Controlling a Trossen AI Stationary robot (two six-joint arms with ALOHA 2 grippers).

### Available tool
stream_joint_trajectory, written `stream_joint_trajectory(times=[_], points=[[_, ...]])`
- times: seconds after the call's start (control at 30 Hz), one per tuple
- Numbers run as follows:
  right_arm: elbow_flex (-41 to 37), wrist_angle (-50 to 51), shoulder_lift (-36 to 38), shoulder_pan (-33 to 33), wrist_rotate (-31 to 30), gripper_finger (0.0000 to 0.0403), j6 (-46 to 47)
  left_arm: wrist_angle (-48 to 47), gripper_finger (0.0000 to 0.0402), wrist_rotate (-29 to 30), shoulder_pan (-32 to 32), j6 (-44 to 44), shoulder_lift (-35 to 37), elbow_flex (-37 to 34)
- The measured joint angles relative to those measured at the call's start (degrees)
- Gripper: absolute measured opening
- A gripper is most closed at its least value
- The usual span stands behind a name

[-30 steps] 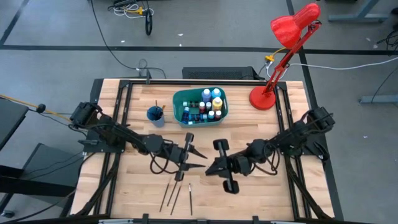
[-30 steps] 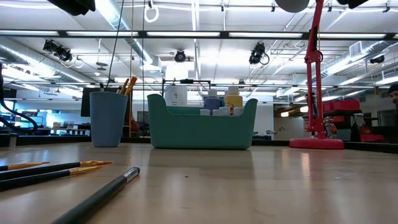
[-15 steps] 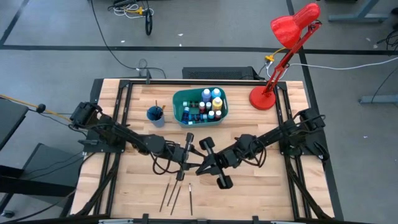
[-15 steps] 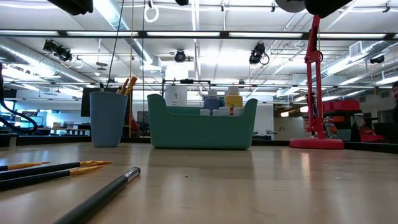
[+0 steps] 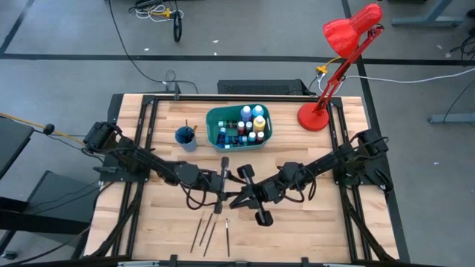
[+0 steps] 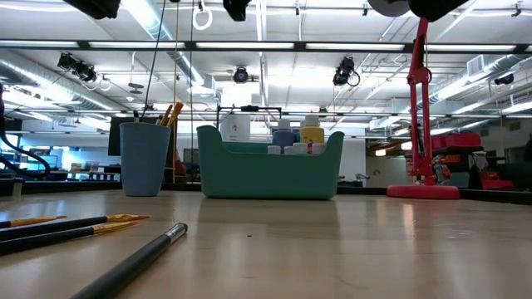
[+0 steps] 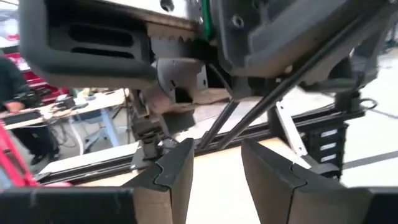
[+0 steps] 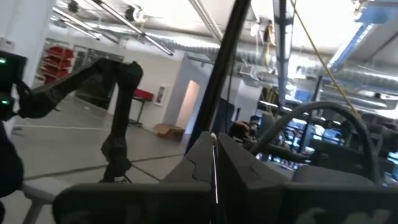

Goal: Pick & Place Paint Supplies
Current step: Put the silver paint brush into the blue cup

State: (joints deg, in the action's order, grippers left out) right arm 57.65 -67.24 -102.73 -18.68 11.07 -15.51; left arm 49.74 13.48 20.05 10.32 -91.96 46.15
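The wooden counter (image 5: 297, 222) carries a red desk lamp (image 5: 334, 67) at its far right corner and a teal bin (image 5: 239, 127) at the far middle, with a small blue cup (image 5: 185, 137) just beside the bin on its left. Both dark arms reach in toward the middle of the counter, in front of the bin. The left hand (image 5: 225, 182) meets the right hand (image 5: 239, 199) there, the two nearly touching. In the left wrist view the left hand (image 7: 217, 165) is released, its two fingers apart with nothing between them. The right hand (image 8: 214, 155) is clenched on nothing, with only a pale line in the seam between its fingers. The paint bottles (image 5: 249, 122), in blue, yellow, white and green, stand packed in the bin, their caps showing over its rim in the low view (image 6: 299, 137). A few brush tips poke out of the cup (image 6: 170, 112). Four loose brushes (image 5: 210, 231) lie near the front edge, close together and slightly fanned.
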Motion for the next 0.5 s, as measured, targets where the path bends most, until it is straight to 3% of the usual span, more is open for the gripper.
stream_joint_trajectory(times=[0.33,0.5], points=[[0.00,11.51,4.07,-2.89,-9.34,0.0006,-8.54,1.08,0.0124,13.00,4.69,5.68,0.15,0.00],[-0.02,12.72,4.13,-3.23,-11.71,0.0006,-9.46,2.24,0.0123,15.59,6.48,9.95,0.20,0.00]])
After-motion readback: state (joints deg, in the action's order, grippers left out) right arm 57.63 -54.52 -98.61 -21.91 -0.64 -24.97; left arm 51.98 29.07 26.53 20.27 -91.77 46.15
